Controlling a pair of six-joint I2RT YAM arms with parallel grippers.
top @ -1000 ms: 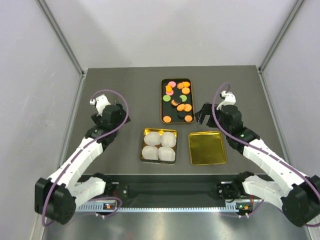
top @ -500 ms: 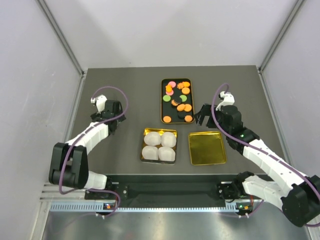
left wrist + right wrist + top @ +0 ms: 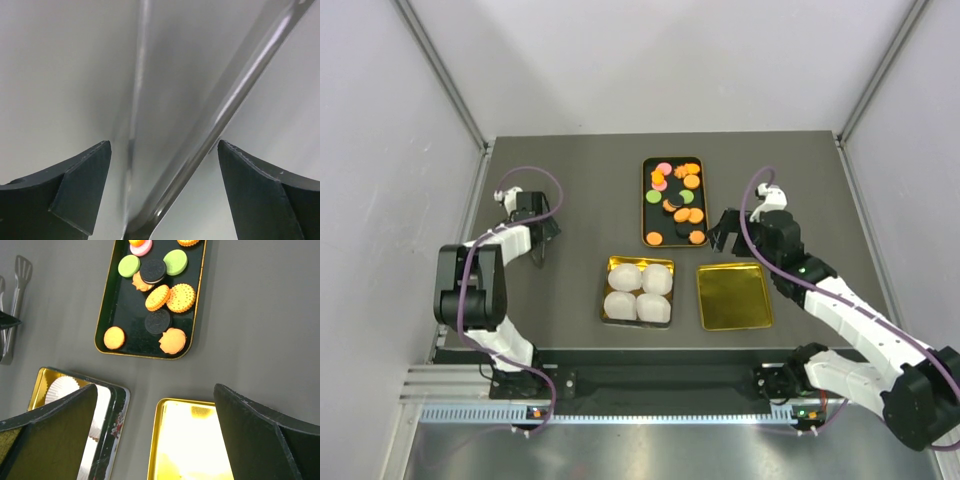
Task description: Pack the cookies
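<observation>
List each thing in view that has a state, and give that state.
Left end effector, open, holding nothing.
Right end effector, open, holding nothing.
Cookies, lying loose, none packed.
Black tray, carrying all of them.
Cup liners, four, empty.
Left gold tray, holding the liners.
Right gold tray, empty.
Tongs, lying on the table, unheld.
</observation>
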